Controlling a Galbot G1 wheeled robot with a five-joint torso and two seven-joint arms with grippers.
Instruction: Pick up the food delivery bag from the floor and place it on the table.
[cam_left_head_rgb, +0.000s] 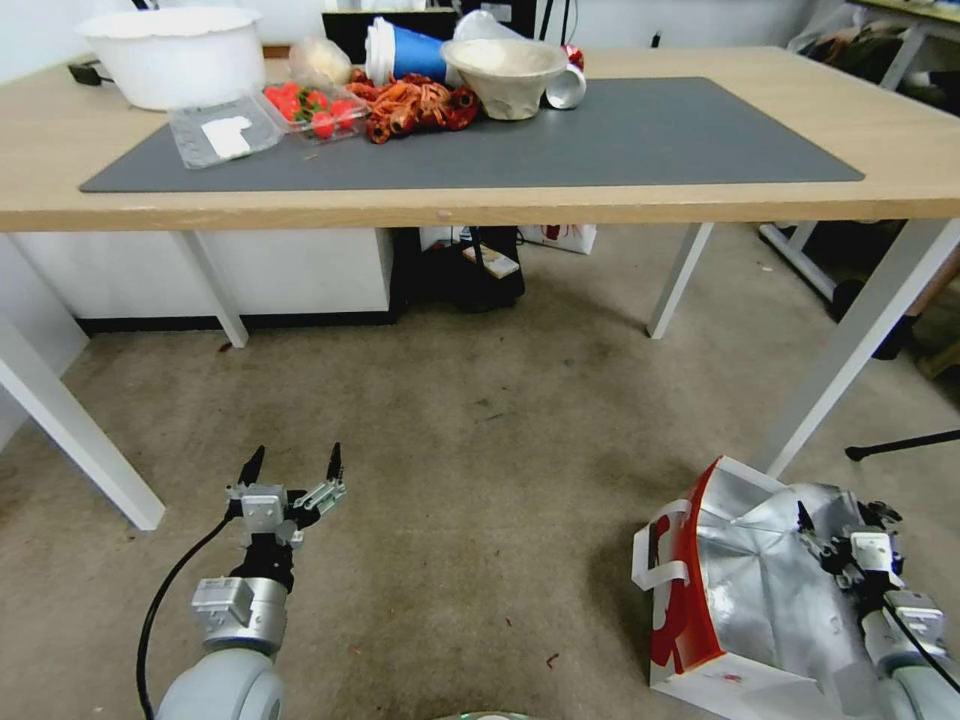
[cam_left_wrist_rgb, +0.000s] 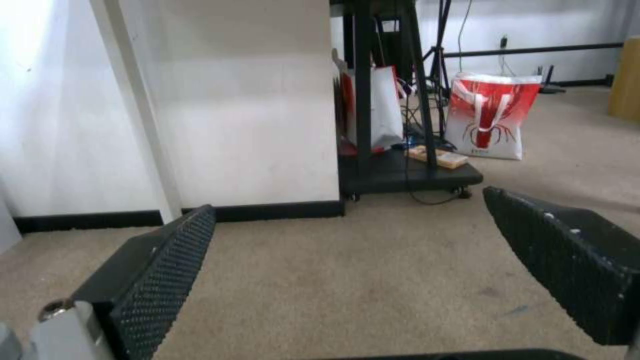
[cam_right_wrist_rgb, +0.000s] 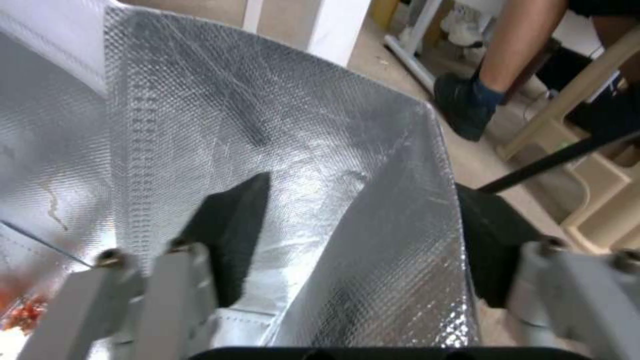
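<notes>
One food delivery bag (cam_left_head_rgb: 735, 590): crumpled silver foil lining, red side, on floor (cam_left_head_rgb: 450, 450).

Left hand (cam_left_head_rgb: 292, 468) low, fingers spread; right hand (cam_left_head_rgb: 835, 535) low, fingers apart.

Head: high, facing down over bench (cam_left_head_rgb: 480, 205) and floor (cam_left_head_rgb: 450, 420). Wrists: low, close, sharing that floor (cam_left_wrist_rgb: 373, 260).

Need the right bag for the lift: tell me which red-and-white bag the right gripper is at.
The foil-lined bag on open floor, right gripper straddling its wall; the other bags sit beyond the table.
</notes>
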